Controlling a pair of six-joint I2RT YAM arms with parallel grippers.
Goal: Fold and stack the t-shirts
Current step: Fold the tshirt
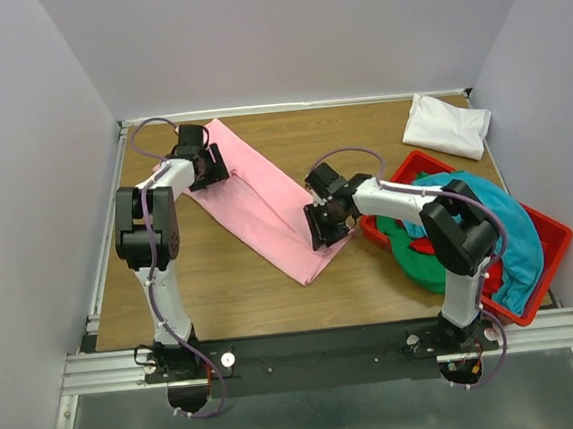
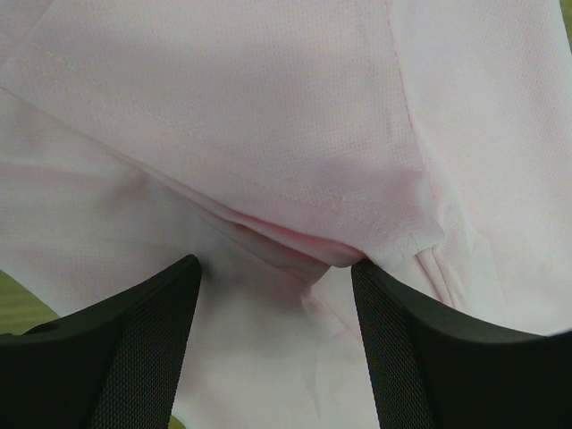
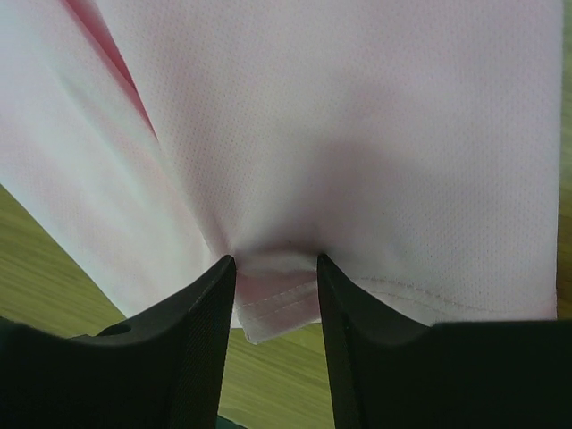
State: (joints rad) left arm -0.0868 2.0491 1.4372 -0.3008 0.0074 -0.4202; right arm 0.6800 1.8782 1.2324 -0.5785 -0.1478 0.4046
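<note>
A light pink t-shirt (image 1: 266, 204), folded into a long strip, lies slantwise on the wooden table (image 1: 223, 290). My left gripper (image 1: 205, 168) is at its far left end. In the left wrist view its jaws stand wide apart over smooth pink cloth (image 2: 268, 107), with a soft fold lying across the tips. My right gripper (image 1: 325, 223) is at the strip's near right end. Its jaws are part open astride the stitched hem (image 3: 277, 286), and the cloth puckers toward them. A white t-shirt (image 1: 447, 125) lies folded at the back right.
A red plastic bin (image 1: 550, 242) at the right edge holds a heap with a teal shirt (image 1: 487, 212), a green shirt (image 1: 416, 258) and a bit of red cloth. It sits right behind my right arm. Grey walls close in the table on three sides.
</note>
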